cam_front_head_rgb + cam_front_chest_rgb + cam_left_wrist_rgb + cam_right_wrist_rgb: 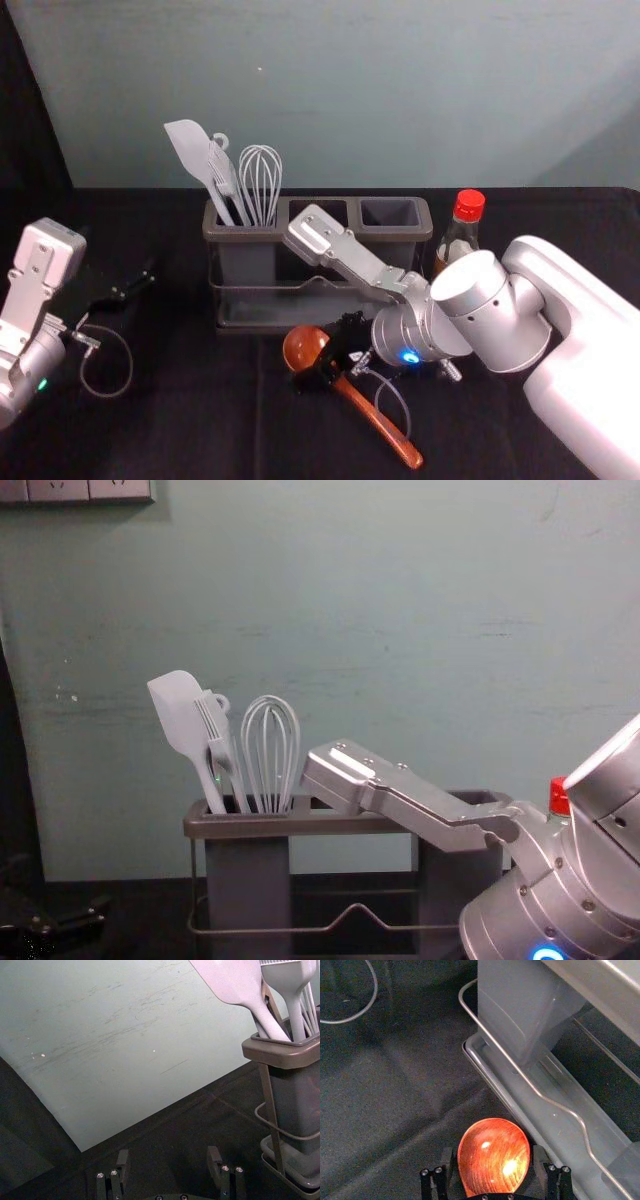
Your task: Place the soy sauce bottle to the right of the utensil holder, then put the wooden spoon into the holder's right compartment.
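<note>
Your right gripper (322,358) is down in front of the utensil holder (226,237), fingers spread either side of the wooden spoon's bowl (303,347); you've got the spoon (378,420) lying on the bench before the holder, handle angling away from it. The soy sauce bottle (460,238) stands upright, just right of the holder. Your left gripper (135,287) is parked left of the holder, fingers apart, nothing between them.

Just ahead of the right hand (315,362), the holder (240,262) blocks the way, the bottle (468,215) farther right; toward the left hand (135,285), the table (215,400) leaves room.
</note>
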`<state>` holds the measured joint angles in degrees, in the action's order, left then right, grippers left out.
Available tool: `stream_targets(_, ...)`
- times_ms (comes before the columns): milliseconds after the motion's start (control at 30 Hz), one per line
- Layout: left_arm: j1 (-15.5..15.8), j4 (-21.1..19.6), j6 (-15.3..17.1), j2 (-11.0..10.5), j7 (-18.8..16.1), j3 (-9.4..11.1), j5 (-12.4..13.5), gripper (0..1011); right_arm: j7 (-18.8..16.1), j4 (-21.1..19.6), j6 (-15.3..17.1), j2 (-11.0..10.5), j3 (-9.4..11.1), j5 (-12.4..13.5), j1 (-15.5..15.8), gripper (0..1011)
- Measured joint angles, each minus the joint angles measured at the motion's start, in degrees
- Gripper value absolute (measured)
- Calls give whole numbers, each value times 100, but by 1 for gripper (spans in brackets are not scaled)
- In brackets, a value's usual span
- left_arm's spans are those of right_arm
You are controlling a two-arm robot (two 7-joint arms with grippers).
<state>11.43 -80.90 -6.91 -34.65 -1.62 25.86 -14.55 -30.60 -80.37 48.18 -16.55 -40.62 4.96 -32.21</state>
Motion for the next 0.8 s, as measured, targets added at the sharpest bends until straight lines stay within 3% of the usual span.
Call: stream_targets(800, 0, 0, 0, 0, 0, 0, 0, 1012, -256, -26, -77, 94, 105, -242, 113, 1000)
